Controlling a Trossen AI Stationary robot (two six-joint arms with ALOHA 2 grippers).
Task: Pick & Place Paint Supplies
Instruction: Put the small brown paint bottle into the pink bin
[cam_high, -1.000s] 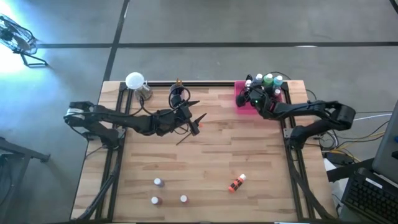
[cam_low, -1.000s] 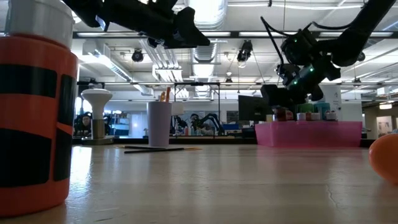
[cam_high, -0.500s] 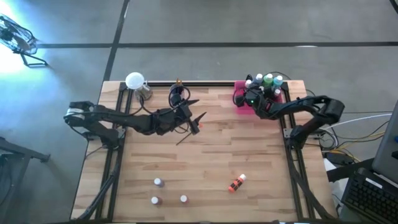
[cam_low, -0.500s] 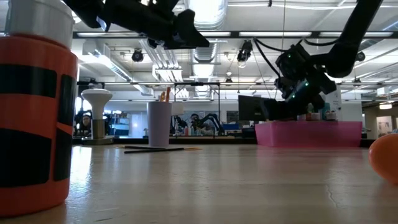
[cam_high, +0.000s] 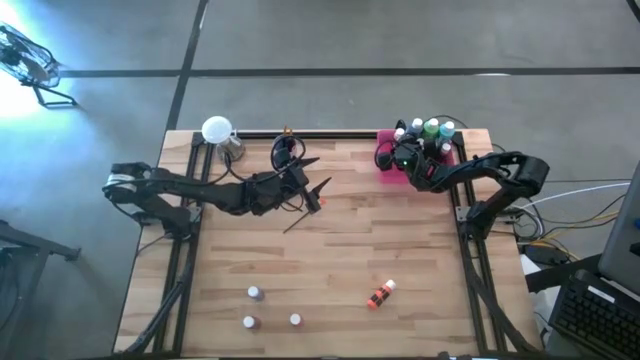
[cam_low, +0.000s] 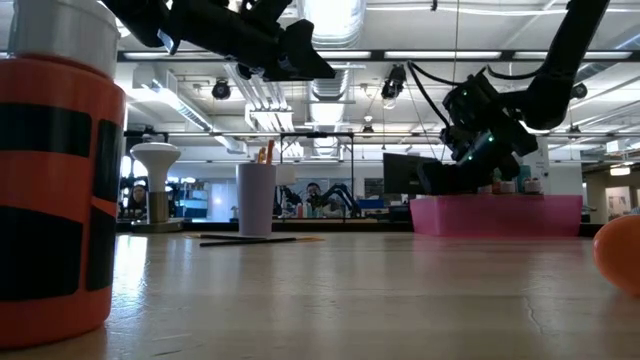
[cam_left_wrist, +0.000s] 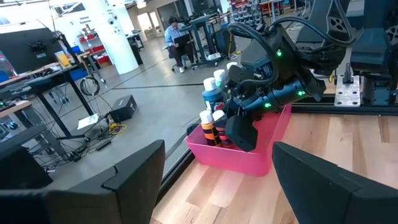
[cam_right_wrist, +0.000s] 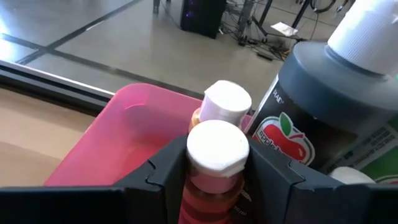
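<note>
A pink tray at the table's far right holds several white-capped paint bottles. My right gripper is low inside the tray's left end, shut on a red paint bottle. My left gripper hangs open above the table's middle with nothing between its fingers. Thin brushes lie flat on the wood below it. A lilac cup with brushes in it stands upright at the far edge. An orange bottle lies on its side near the front. My right gripper pinches the red bottle just under its white cap, one finger on either side. The fingers come level, slanting a little down, from the table's right. The bottle stands upright inside the tray; its foot is hidden by the fingers.
Three small bottles stand upright near the front left. A white-shaded lamp stands at the far left corner. In the tray, a dark bottle with an apple label and an orange bottle stand close beside the held one.
My right gripper has sunk into the pink tray with the red bottle and shifted slightly toward the table's left edge.
</note>
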